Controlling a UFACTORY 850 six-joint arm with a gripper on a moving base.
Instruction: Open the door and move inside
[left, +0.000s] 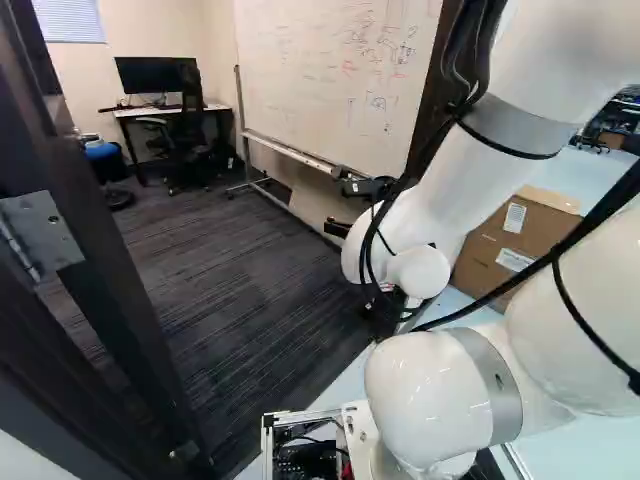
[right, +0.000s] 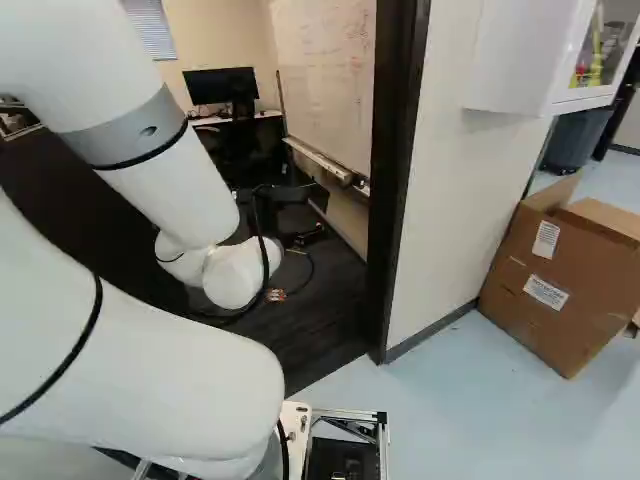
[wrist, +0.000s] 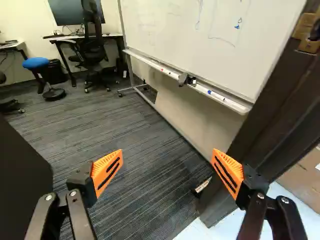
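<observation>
My gripper (left: 345, 207) is in the doorway, beyond the arm's wrist in the left base view. In the wrist view the gripper (wrist: 167, 171) stands open, its orange pads wide apart with only carpet and the room beyond between them. The door stands open: its dark panel (wrist: 20, 180) shows beside one finger, apart from it, and a metal hinge (left: 42, 232) shows at the left of the left base view. On the opposite side the dark door frame (wrist: 272, 110) rises close beyond the other finger; it also shows as a post (right: 395, 190) right of the arm. No handle is visible.
A wheeled whiteboard (wrist: 190, 45) stands along one side inside the room. Farther back are a desk (left: 170, 110), office chair (wrist: 90, 50) and blue stool (wrist: 36, 63). Outside, a cardboard box (right: 560, 280) sits beside the wall (right: 450, 190), near a white cabinet (right: 520, 60).
</observation>
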